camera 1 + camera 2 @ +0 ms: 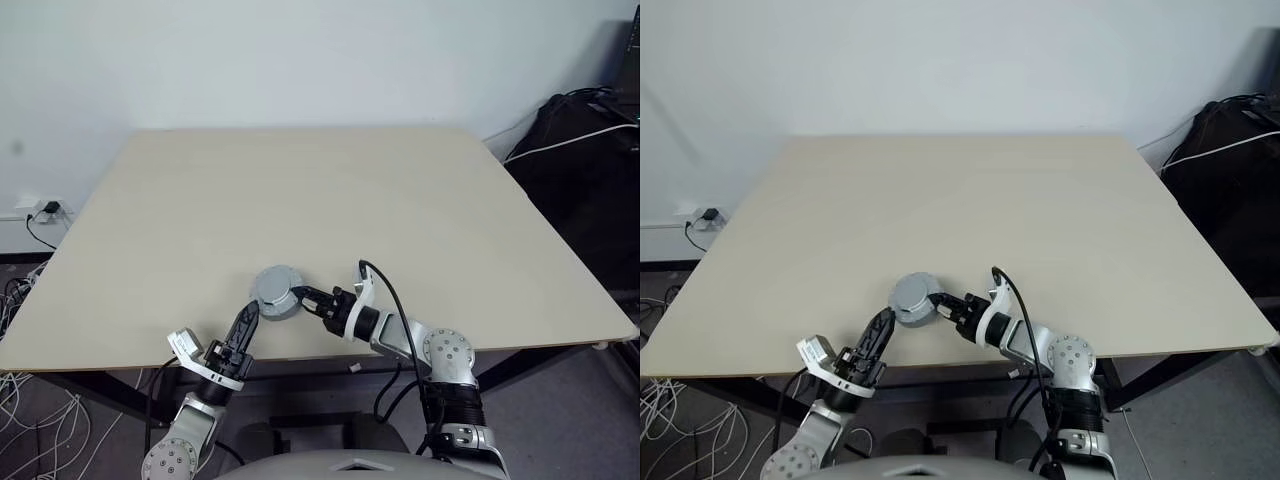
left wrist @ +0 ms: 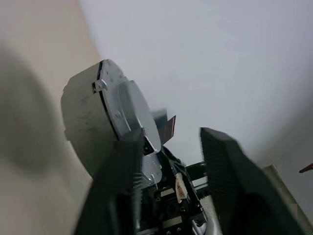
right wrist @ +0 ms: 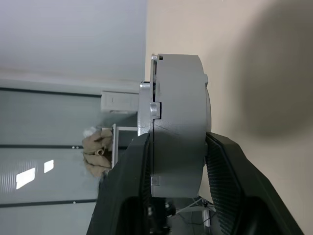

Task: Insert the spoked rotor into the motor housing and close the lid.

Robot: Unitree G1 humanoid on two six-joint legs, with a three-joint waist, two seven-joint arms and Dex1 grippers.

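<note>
The motor housing (image 1: 277,293), a grey round drum, hangs just above the table (image 1: 300,190) near its front edge. My right gripper (image 1: 302,298) is shut on it, one finger on each flat face, as the right wrist view shows (image 3: 176,142). The lid (image 3: 154,107), a pale silver disc, sits flush against one face of the housing (image 3: 181,117). My left gripper (image 1: 250,316) stands open just beside the drum's lower left edge; in the left wrist view its fingers (image 2: 230,186) are spread and hold nothing. The spoked rotor is out of view.
A black bag (image 1: 585,160) with a white cable lies past the table's right side. A wall socket (image 1: 45,210) is on the wall and loose cables are on the floor at the left. The table's front edge runs right under the base of my left gripper.
</note>
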